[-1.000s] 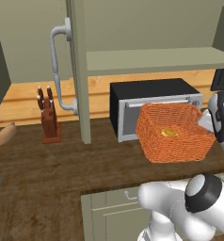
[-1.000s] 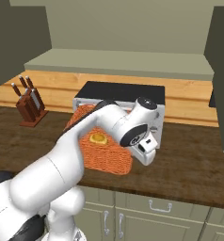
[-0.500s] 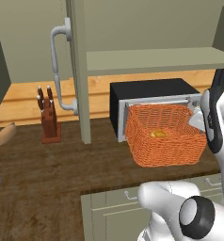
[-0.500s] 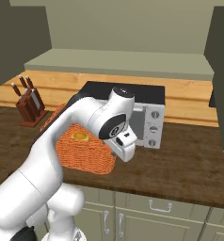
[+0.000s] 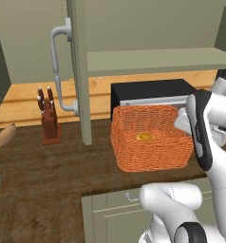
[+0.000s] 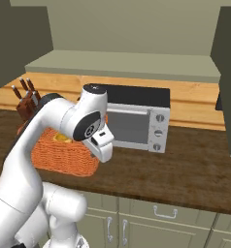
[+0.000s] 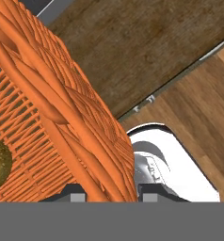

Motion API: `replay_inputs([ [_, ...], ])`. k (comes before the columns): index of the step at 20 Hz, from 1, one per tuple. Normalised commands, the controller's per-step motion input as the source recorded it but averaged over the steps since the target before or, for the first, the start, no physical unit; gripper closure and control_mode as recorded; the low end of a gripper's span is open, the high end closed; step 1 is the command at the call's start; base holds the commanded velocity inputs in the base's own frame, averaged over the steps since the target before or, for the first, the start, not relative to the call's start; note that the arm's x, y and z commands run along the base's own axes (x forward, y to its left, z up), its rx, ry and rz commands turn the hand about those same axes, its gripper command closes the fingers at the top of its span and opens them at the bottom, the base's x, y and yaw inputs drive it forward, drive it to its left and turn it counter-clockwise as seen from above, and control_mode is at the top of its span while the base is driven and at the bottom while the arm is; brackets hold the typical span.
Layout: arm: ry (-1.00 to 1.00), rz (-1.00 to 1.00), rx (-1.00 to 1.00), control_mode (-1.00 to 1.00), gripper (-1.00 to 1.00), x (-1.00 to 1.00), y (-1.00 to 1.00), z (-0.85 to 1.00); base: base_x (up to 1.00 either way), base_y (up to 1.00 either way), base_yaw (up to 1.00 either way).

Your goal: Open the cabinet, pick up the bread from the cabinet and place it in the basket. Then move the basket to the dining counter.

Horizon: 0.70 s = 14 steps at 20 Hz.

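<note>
So progress check, going left to right in the left base frame. The cabinet (image 5: 79, 71) door stands open, edge-on at upper left with its curved bar handle facing us, so that step's done. The bread (image 5: 144, 137) is already sitting inside the basket (image 5: 150, 142), a little yellow lump on the woven floor in the middle of the frame. That leaves only the last bit: getting the basket over to the dining counter. The basket looks lifted a touch off the dark wood surface (image 5: 48, 175), though it's hard to say from this angle.

The tool (image 7: 109, 195) is at the right-hand wall of the basket; in the hand view the orange rim runs right down between its two tips at the bottom edge, so I'd say it's pinching the basket wall, one fingertip inside and one outside.

Stuff around: knife block (image 5: 49, 121) at left centre, a wooden spoon-looking thing (image 5: 3, 137) poking in at the far left edge, and the toaster oven (image 5: 153, 92) right behind the basket. In the right base view the toaster oven is just right of the basket, so swinging that way could clip it. The open door is the other thing to mind on the left.
</note>
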Motion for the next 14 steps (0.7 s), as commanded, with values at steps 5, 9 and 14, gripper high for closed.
replay_inputs([
  [5,0.0,0.0,-0.05,-1.0,1.0,0.0,0.46,0.06,0.0,0.0,0.0],
  [9,0.0,0.0,-0.07,-1.0,1.0,0.0,0.05,0.0,0.0,0.0,0.0],
  [14,-0.01,0.0,0.0,-1.0,1.0,0.0,0.0,0.0,0.0,0.0,0.0],
])
